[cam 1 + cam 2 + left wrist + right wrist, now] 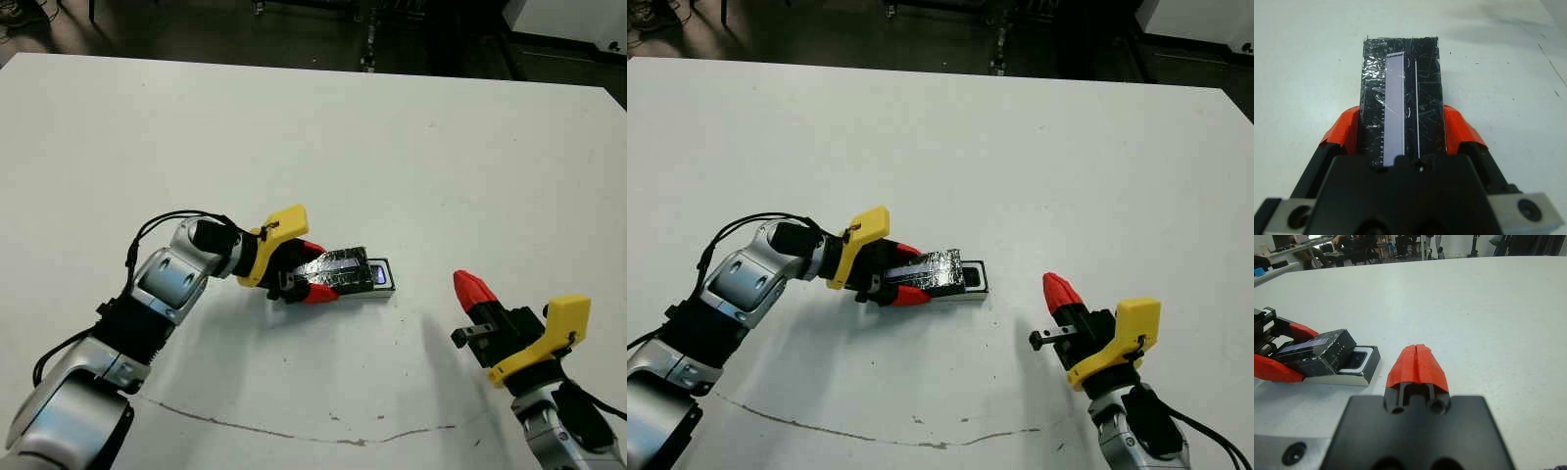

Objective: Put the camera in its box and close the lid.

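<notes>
Left hand [306, 270] is clamped on the glossy, crinkled black rectangular lid [338, 267], one red fingertip on each long side; the wrist view shows the fingertips [1343, 131] pressed against the lid's edges, pale bluish strip running down its top face. Lid sits tilted over the shallow white-walled rectangular box [380, 277], covering most of it; the box end away from the hand is still uncovered, lid edge raised above it there. In that open end a small dark rectangular shape [1355, 358] shows inside the box, probably the matte black camera bar, can't confirm. Box rests flat on the white counter [411, 147], near its middle.

Right hand [474, 290] is off to the right, well apart from box and lid, holding nothing, its two red tips pressed together in a point [1417, 364], aimed roughly toward the box.
</notes>
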Available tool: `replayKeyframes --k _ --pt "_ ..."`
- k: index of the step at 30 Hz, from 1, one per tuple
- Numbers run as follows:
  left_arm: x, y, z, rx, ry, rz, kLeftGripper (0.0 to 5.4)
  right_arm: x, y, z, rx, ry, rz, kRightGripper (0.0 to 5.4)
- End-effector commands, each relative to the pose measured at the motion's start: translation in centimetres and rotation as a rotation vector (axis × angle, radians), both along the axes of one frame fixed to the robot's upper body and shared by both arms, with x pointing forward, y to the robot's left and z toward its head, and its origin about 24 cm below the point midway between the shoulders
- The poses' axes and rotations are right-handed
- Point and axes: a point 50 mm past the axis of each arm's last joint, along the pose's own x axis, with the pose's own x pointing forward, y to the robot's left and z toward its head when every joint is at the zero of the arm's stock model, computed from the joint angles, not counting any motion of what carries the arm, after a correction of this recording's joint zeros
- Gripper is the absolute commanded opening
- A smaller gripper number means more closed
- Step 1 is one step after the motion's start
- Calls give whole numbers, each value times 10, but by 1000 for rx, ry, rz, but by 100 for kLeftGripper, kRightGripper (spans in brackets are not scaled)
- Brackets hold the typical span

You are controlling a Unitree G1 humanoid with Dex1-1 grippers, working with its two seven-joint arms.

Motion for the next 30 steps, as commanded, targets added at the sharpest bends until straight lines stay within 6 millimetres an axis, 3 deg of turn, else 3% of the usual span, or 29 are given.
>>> replayKeyframes --k 1,30 --pt "-18 -30 -23 -2 99 -126 317 -2 -4 -1 -12 22 -12 0" --pt "-17 -82 -41 3 126 -248 317 -2 -9 1 -16 7 -30 0"
